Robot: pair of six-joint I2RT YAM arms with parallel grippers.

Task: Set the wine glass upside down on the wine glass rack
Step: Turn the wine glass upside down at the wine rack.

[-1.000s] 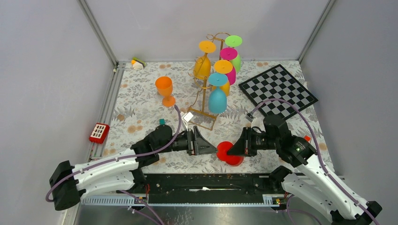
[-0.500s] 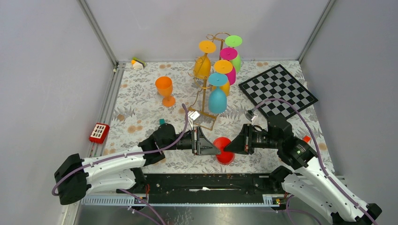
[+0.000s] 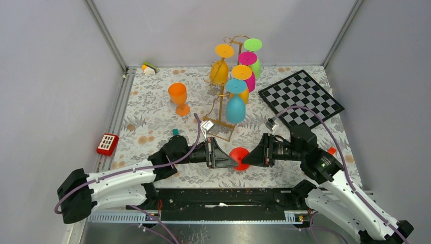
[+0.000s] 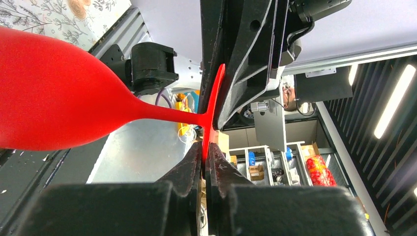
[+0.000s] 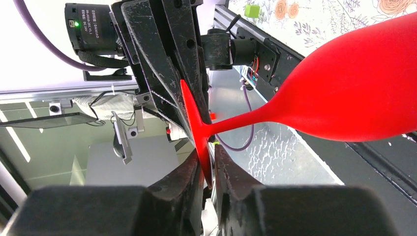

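Two grippers meet at the wine glass (image 3: 239,156): the left gripper (image 4: 205,149) has just pinched its foot, facing the right gripper (image 5: 207,167), whose grip I cannot tell. A hand-over, likely.

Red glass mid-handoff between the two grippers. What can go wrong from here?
1. The left gripper pinches only the thin foot edge of the red wine glass, bowl hanging down; it may pivot or slip once the right gripper releases.
2. Both grippers crowd that foot, so a retreat could snag it.
3. The wine glass rack is crowded; the bowl could knock the blue glass.
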